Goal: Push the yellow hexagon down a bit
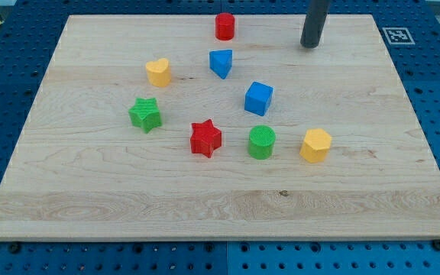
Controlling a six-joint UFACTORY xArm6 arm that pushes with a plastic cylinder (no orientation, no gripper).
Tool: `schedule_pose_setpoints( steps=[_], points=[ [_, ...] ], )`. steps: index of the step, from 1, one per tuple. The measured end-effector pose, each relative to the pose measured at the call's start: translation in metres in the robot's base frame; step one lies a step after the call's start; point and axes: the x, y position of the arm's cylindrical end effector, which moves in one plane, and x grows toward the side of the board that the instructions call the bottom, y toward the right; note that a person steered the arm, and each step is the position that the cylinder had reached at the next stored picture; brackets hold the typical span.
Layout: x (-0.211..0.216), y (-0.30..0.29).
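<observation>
Left-to-right layout on the table (pixel 403 191): green star (pixel 145 114) and yellow heart (pixel 158 72) occupy the left half; red star (pixel 205 138), blue wedge-like block (pixel 221 63) and red cylinder (pixel 225 27) sit near the centre line; green cylinder (pixel 262 142) and blue cube (pixel 258 98) follow.

The yellow hexagon (pixel 315 145) lies right of centre, just beside the green cylinder, roughly midway between the top and bottom edges.

The tool is a bare rod — nothing to clench or release, and it holds nothing. My tip (pixel 309 46) rests near the top edge, well apart from every block.

Governing relation: the hexagon lies almost directly toward the bottom edge from my tip, only marginally to the right. A straight travel toward the bottom edge should meet its upper face — the lane between appears clear, the blue cube standing off to the left.
</observation>
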Motion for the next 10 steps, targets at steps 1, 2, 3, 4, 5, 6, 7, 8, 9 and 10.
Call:
schedule_pose_setpoints(
  steps=[1,2,3,4,5,6,7,8,9,10],
  points=[
    [0.0,-0.001],
    [0.0,-0.001],
    [0.0,-0.001],
    [0.034,0.0],
    [0.099,0.013],
    [0.137,0.009],
    [0.136,-0.031],
    [0.134,-0.047],
    [0.134,-0.048],
    [0.145,-0.057]
  ],
)
